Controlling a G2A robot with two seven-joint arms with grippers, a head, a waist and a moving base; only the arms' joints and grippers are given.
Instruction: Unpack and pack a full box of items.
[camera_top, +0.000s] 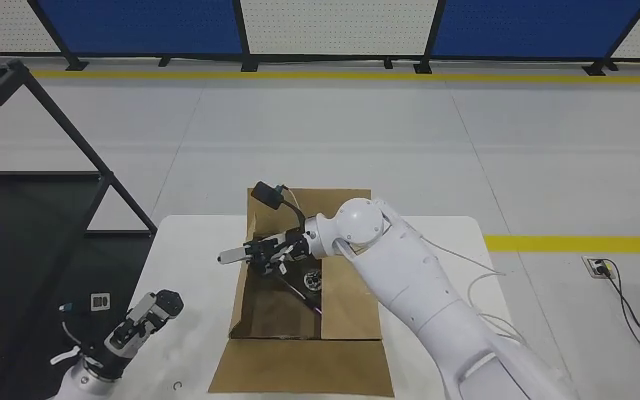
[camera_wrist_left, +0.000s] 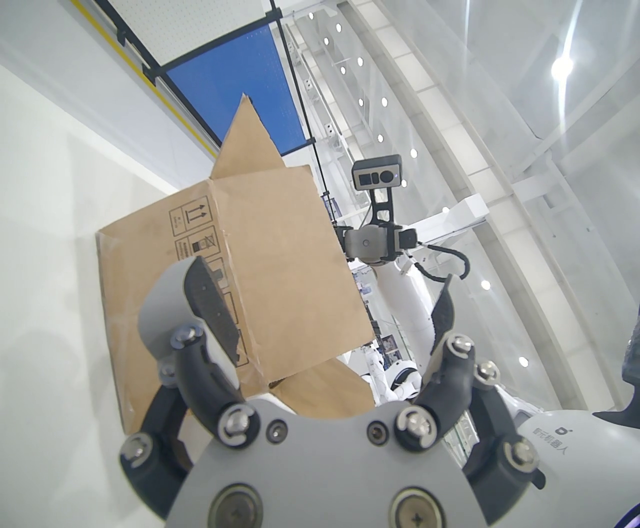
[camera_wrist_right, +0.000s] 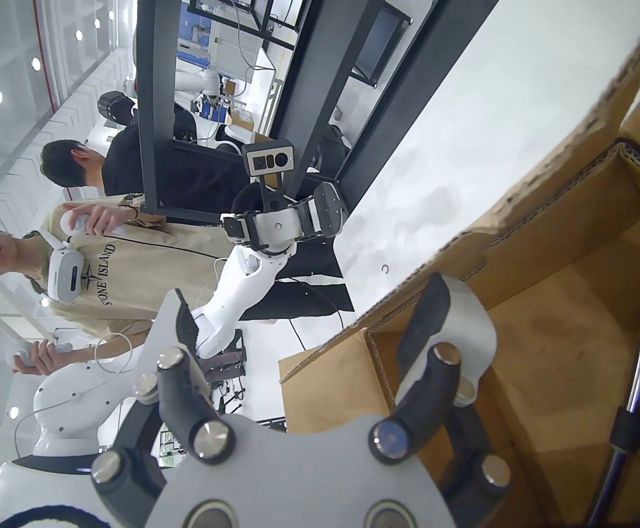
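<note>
Cardboard, brown and printed with handling symbols, makes up the box (camera_top: 300, 370), which stands in the middle of the white bench (camera_top: 200, 240) with the near and far flaps folded outward and its top open. Dark items (camera_top: 305, 282) lie at the bottom of the box, near its middle; what they are cannot be made out.

From the right side of the bench the right arm stretches across the open box. The right end effector (camera_top: 240, 256) sits at the rim of the box's left wall, its tip poking out just past that wall over the bench. In the right wrist view its fingers (camera_wrist_right: 440, 320) stand well apart with nothing between them, one in front of the box's inside and the other outside the wall.

At the near left corner of the bench, well apart from the box, is the left end effector (camera_top: 163, 303). It is tilted upward and faces the box's outer side. The left wrist view shows its two fingers spread wide and empty.

A small dark C-shaped thing (camera_top: 177, 385) lies on the bench near the left arm, close to the front edge.
</note>
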